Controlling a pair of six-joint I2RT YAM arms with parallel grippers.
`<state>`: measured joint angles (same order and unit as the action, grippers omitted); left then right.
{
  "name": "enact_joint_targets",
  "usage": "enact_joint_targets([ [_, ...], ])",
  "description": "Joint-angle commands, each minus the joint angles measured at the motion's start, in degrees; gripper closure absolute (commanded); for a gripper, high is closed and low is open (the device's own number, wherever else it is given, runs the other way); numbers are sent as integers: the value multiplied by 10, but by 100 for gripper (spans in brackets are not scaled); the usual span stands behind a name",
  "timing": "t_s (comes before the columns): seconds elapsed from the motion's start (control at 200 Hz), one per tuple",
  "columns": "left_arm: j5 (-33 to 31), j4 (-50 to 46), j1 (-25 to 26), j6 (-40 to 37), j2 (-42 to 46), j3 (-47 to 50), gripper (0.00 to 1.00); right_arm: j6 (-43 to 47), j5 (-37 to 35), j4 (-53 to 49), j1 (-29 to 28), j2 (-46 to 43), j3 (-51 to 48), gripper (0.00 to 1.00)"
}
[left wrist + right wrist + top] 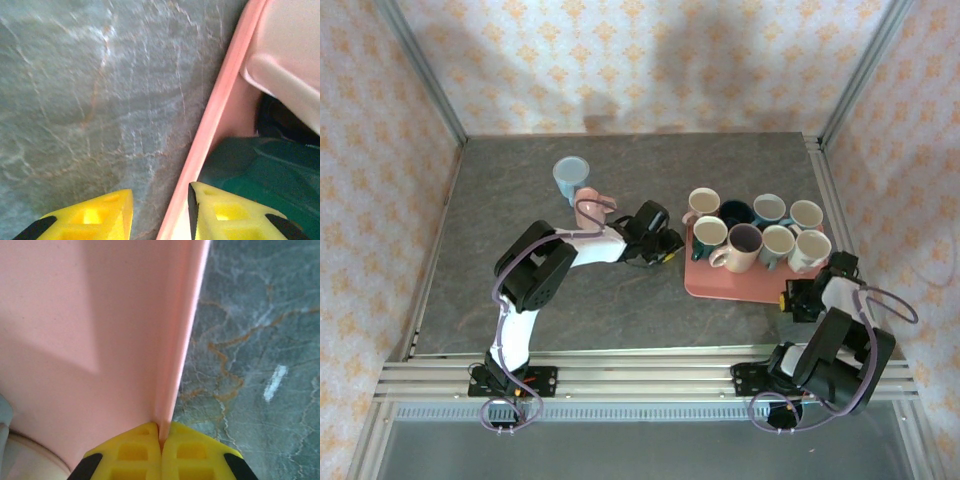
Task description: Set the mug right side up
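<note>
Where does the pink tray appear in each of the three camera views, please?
Top external: the pink tray lies right of centre, under the mugs.
Left wrist: its rim runs diagonally from top right to bottom centre.
Right wrist: it covers the left half, rim running to the bottom edge.
Shared landmark: the grey marbled tabletop beside the tray.

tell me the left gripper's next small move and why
Probably close the left gripper on the pink tray's rim: its fingers straddle that rim without clamping it, while the right gripper is shut on the tray's other side.
</note>
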<state>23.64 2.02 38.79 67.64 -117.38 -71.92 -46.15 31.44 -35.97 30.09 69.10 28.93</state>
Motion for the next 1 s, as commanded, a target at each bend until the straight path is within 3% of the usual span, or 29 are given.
enact_joint_targets([
  [0.0, -7, 0, -16, -2, 20, 5, 66, -33, 33, 89, -52, 23, -7, 100],
  [0.56, 8, 13, -34, 9, 39, 26, 66, -124, 8, 168, -144, 105, 65, 100],
  [0.841, 20, -37, -61, -18, 105, 23, 65, -156, 2, 210, -182, 170, 105, 100],
  [0.991, 16, -113, -64, -57, 139, 6, 63, -157, -22, 198, -185, 148, 103, 100],
])
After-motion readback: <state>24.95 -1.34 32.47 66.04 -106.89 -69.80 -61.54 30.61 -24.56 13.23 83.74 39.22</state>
